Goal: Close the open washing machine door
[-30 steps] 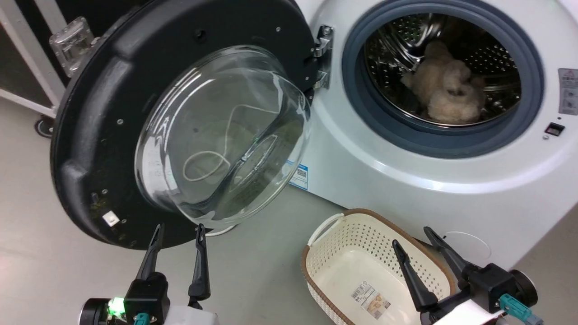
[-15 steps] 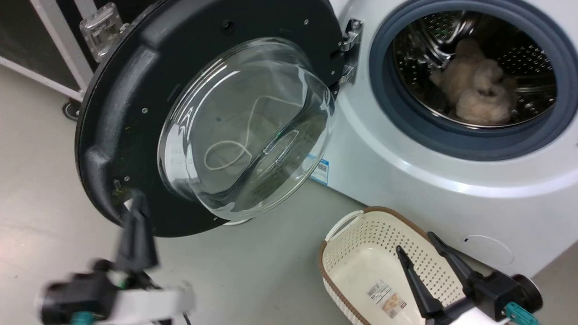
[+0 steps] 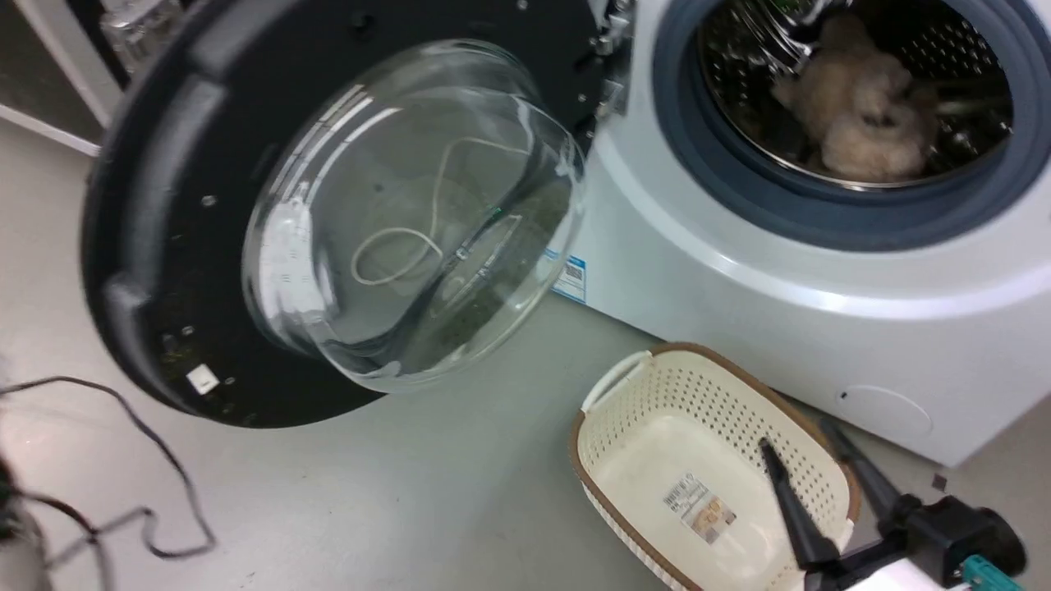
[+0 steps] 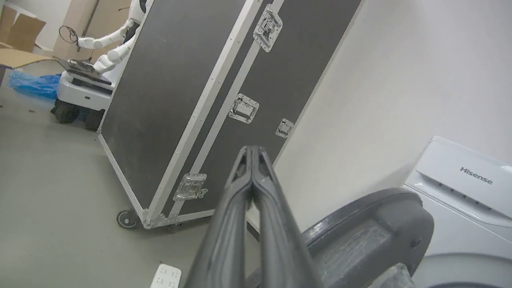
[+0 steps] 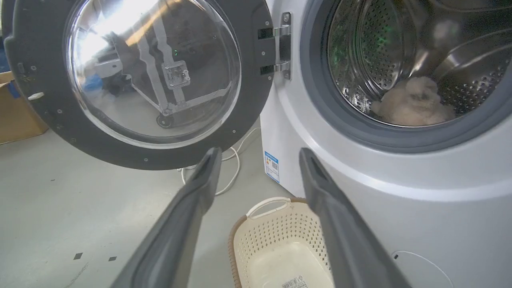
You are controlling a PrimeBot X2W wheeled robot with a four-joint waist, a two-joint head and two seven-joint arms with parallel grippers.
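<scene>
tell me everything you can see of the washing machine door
The washing machine door is a large round glossy black disc with a bulging clear glass bowl at its centre. It stands swung wide open, hung on metal hinges at the left side of the washing machine, above the grey floor. The shut left gripper rises beside its rim; contact unclear.

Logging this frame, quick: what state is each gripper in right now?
Left gripper: shut, holding nothing.
Right gripper: open, empty.
</scene>
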